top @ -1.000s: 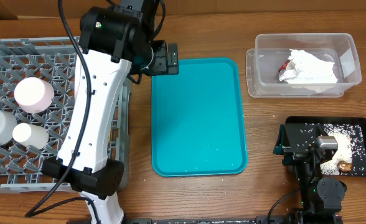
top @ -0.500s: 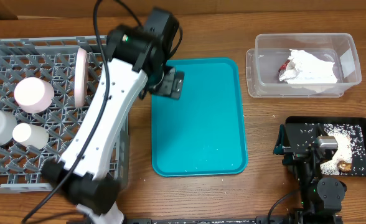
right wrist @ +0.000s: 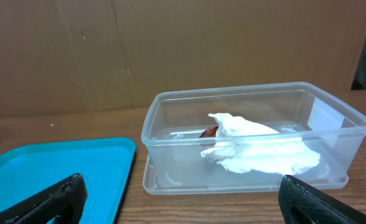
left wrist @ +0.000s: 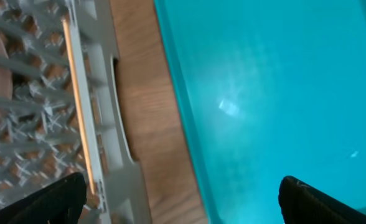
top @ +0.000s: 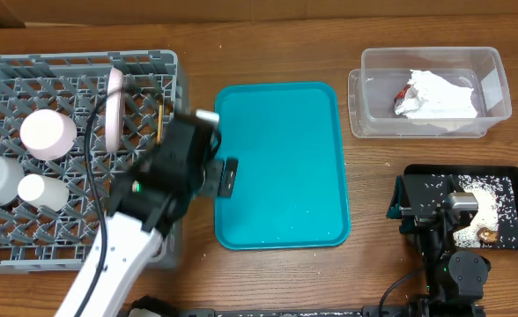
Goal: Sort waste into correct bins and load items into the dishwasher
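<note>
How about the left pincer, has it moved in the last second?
Yes. In the overhead view the left pincer has slid from the tray's far left corner down along its left edge, to about halfway toward the near side.

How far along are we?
Done: plate, cups and chopsticks are in the rack; napkin and wrapper in the tub; rice and scrap in the black tray. In hand: nothing; left gripper and right gripper are open. Left: perhaps a few specks on the teal tray.
</note>
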